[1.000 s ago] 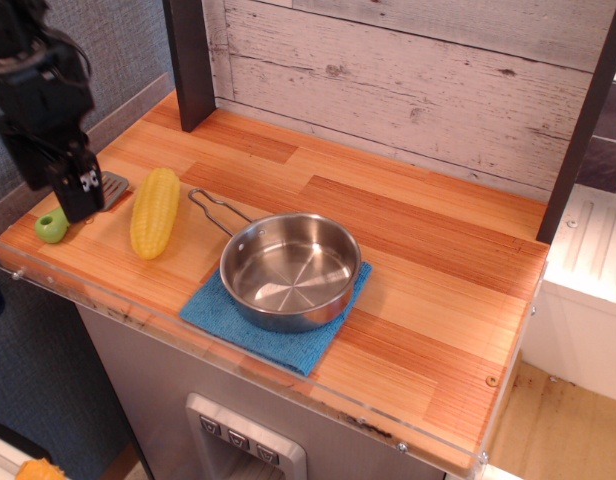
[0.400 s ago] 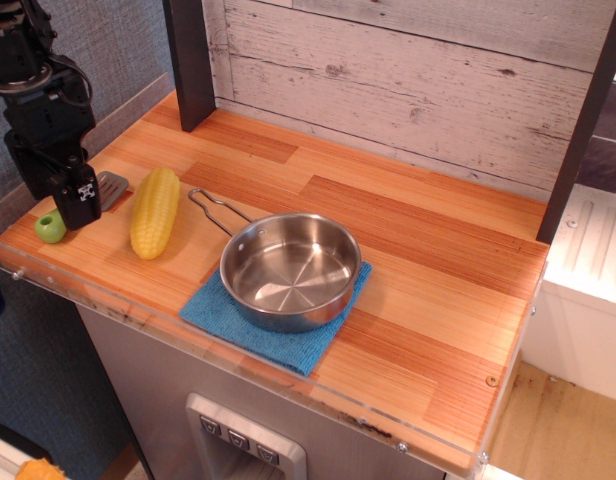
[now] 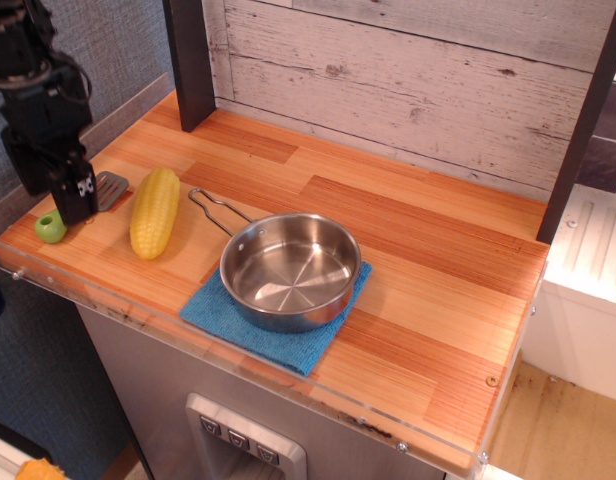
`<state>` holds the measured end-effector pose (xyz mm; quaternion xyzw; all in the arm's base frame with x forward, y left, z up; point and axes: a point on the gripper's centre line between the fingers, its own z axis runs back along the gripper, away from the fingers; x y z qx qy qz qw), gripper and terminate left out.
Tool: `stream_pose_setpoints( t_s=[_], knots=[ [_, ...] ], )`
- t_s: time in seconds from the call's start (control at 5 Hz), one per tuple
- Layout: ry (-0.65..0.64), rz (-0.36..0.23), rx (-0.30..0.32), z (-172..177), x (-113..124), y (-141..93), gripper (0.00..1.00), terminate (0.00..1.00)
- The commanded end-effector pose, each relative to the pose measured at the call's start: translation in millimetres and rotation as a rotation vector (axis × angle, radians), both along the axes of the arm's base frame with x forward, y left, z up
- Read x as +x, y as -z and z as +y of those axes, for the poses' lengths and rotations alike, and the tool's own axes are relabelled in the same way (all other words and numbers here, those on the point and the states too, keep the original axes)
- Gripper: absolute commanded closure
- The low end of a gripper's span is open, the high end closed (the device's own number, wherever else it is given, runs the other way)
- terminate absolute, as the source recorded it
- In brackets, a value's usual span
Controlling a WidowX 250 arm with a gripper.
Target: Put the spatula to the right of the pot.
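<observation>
The spatula lies at the far left of the wooden counter: its green handle end [image 3: 50,228] and part of its grey blade [image 3: 111,188] show, the middle is hidden behind my gripper. My black gripper [image 3: 76,205] stands right over the spatula's middle; I cannot tell whether its fingers are open or shut on it. The shiny steel pot [image 3: 290,270] sits on a blue cloth [image 3: 218,315] near the front edge, its wire handle [image 3: 213,207] pointing back left.
A yellow corn cob [image 3: 154,211] lies between the spatula and the pot. A dark post [image 3: 190,60] stands at the back left, another [image 3: 586,120] at the right. Bare wooden counter [image 3: 448,290] lies right of the pot. A whitewashed plank wall is behind.
My gripper has shifted slightly over the spatula. The spatula, corn and pot sit where they were.
</observation>
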<state>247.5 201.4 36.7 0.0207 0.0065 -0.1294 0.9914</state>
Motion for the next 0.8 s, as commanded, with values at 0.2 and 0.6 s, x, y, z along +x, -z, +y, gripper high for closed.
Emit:
stream_pose_setpoints(
  t_s=[0.2, 0.6],
  knots=[
    [-0.03, 0.069, 0.052, 5, 6, 23, 0.0, 0.0],
    [-0.106, 0.028, 0.113, -3, 3, 10, 1.0, 0.0]
  ],
)
